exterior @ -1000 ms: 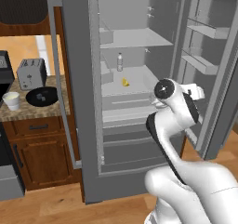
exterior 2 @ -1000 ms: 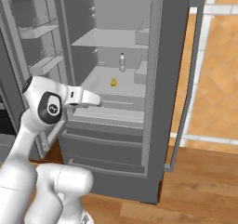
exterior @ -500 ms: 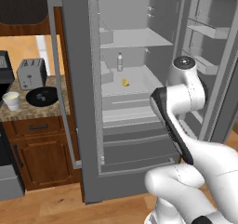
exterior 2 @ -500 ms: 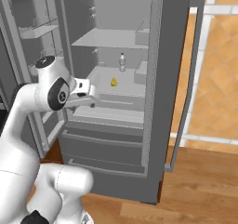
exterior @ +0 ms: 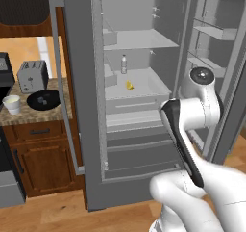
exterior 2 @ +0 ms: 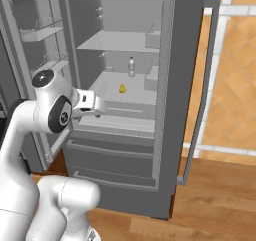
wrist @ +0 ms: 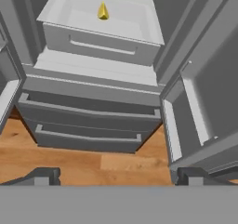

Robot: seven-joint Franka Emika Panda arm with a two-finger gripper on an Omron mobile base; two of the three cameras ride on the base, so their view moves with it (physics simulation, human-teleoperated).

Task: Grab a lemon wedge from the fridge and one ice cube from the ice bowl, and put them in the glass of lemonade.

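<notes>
Sitting on fridge (exterior: 86, 130) shelf, lemon wedge (wrist: 103, 11) well beyond end effector (wrist: 116, 175).

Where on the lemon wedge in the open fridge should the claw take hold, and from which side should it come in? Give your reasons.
Grip the lemon wedge across its wider lower body, not the pointed top, which would likely slip out. It stands point-up on the white shelf, apart from the small bottle behind it. Coming in from the open front, slightly above, looks best. The claw is open and well short of it.

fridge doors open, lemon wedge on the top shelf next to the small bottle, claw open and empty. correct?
Not the top shelf. The left base view shows the lemon wedge on the lower white shelf, near the small bottle. The fridge doors are open, and the claw is open and empty.
</notes>
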